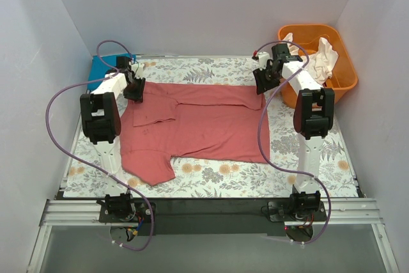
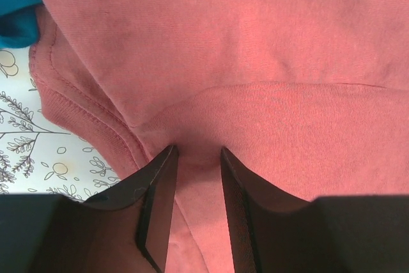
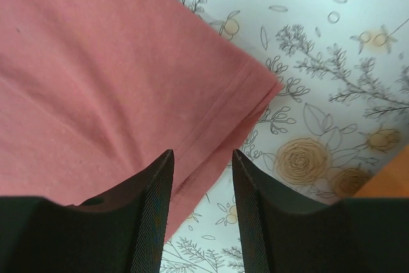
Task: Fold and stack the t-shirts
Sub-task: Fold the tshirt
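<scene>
A red t-shirt lies spread on the floral table cover, its far part folded over and one sleeve sticking out at the near left. My left gripper is down on the shirt's far left corner. In the left wrist view the jaws stand a little apart, with red cloth between them. My right gripper is over the shirt's far right corner. In the right wrist view it is open above the hem, which lies flat.
An orange basket with crumpled pale shirts stands at the far right, just beyond the right gripper. A folded blue garment lies at the far left corner, also in the left wrist view. White walls enclose the table.
</scene>
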Robot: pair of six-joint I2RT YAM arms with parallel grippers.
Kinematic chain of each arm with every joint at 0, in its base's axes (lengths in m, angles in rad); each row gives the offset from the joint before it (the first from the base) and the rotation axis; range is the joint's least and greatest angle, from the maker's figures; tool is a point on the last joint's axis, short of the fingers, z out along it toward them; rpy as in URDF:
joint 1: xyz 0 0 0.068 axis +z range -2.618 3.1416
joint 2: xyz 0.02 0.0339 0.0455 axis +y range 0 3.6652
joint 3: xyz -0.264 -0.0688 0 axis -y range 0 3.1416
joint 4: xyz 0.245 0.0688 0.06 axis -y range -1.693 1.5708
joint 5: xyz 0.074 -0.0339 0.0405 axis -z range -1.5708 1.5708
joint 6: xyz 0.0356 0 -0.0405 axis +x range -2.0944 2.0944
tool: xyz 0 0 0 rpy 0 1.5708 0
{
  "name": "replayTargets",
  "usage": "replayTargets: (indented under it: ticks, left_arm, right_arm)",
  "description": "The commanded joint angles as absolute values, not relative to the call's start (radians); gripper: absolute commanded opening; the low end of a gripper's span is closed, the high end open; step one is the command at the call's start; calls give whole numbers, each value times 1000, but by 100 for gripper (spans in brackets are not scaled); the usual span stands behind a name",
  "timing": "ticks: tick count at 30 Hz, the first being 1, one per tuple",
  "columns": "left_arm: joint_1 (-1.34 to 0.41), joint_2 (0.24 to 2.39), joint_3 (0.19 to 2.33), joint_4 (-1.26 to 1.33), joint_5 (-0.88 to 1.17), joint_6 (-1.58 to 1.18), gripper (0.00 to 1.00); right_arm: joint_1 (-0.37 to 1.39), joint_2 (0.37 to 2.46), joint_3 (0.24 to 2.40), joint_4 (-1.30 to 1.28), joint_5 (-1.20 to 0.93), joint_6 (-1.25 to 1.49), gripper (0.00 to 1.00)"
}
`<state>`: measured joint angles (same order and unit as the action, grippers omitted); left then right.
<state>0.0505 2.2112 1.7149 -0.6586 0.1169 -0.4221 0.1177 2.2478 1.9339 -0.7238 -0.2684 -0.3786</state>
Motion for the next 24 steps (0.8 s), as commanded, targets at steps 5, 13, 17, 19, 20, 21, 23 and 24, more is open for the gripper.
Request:
replayTargets:
  ticks: [5, 13, 17, 19, 20, 21, 23, 24]
  left_arm:
    - [52, 2180, 1638, -718, 106, -413, 34]
    - [64, 2184, 1632, -733, 114, -413, 37]
    - [87, 2221, 1660, -753, 124, -416, 37]
    - [91, 2235, 1680, -761, 144, -414, 36]
    - [91, 2247, 1699, -767, 155, -414, 37]
    - [91, 2253, 1715, -769, 169, -414, 37]
    - [91, 2272, 1768, -770, 196, -416, 37]
    - [91, 2278, 1791, -794, 216, -414, 37]
  right_arm:
    - [129, 2244, 1870, -681, -259, -366, 49]
    - [140, 2299, 1815, -617, -77, -486, 46]
    - [140, 2313, 1810, -545, 70, -528, 44]
    - [140, 2332, 1836, -511, 90, -546, 44]
    - [140, 2341, 1850, -502, 100, -549, 44]
    - [140, 2356, 1871, -505, 98, -543, 44]
    - [146, 2355, 1902, -505, 72, -543, 45]
    - [147, 2336, 1904, -506, 51, -545, 47]
